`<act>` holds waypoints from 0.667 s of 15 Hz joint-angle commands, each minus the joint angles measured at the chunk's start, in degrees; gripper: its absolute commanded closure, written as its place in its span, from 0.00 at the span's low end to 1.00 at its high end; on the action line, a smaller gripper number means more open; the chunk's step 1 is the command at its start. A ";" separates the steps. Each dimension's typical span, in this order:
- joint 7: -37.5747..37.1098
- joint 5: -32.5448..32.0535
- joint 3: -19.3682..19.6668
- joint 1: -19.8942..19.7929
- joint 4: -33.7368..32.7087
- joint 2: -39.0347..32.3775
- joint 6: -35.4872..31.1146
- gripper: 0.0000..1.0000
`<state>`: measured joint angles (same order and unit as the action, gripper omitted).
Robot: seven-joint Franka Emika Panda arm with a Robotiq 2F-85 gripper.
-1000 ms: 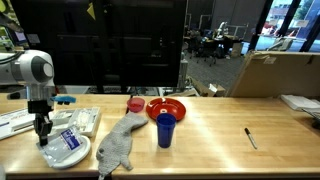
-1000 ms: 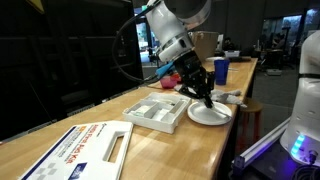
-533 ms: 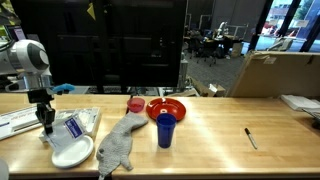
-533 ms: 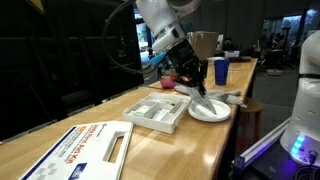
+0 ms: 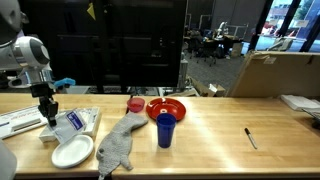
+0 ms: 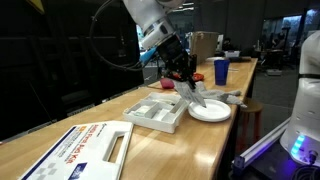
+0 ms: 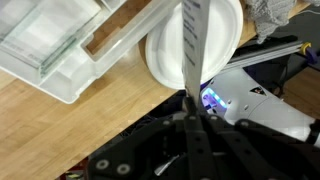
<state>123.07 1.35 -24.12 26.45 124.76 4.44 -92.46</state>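
Observation:
My gripper [image 5: 48,111] is shut on a flat white packet with blue print [image 5: 68,122] and holds it lifted above a white plate [image 5: 73,152] near the table's front edge. In an exterior view the gripper [image 6: 190,82] holds the packet [image 6: 197,97] slanting down over the plate [image 6: 210,113]. In the wrist view the packet [image 7: 192,45] hangs edge-on from the shut fingers [image 7: 192,100], with the plate [image 7: 213,40] below it.
A white plastic tray [image 5: 85,119] lies beside the plate and shows in another view [image 6: 160,112]. A grey cloth [image 5: 118,143], blue cup [image 5: 165,129], red bowl [image 5: 166,107] and a black pen [image 5: 250,137] lie on the table. A white box [image 6: 85,150] sits nearer the camera.
The gripper has risen with the packet, lifting it off the plate and moving it a little toward the tray. The plate now lies bare.

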 commanded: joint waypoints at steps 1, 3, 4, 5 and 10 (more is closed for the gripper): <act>-0.85 -2.74 -0.83 0.15 -4.07 -2.83 2.32 1.00; -0.76 -3.53 -1.08 0.15 -5.45 -3.92 2.80 1.00; -0.83 -4.03 -1.24 0.18 -6.15 -4.52 2.98 1.00; -0.78 -4.36 -1.39 0.21 -6.82 -4.94 3.23 1.00; -0.83 -6.54 -2.35 0.57 -10.29 -7.52 4.78 1.00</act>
<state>123.08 -3.19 -25.65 26.60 117.62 -1.26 -89.93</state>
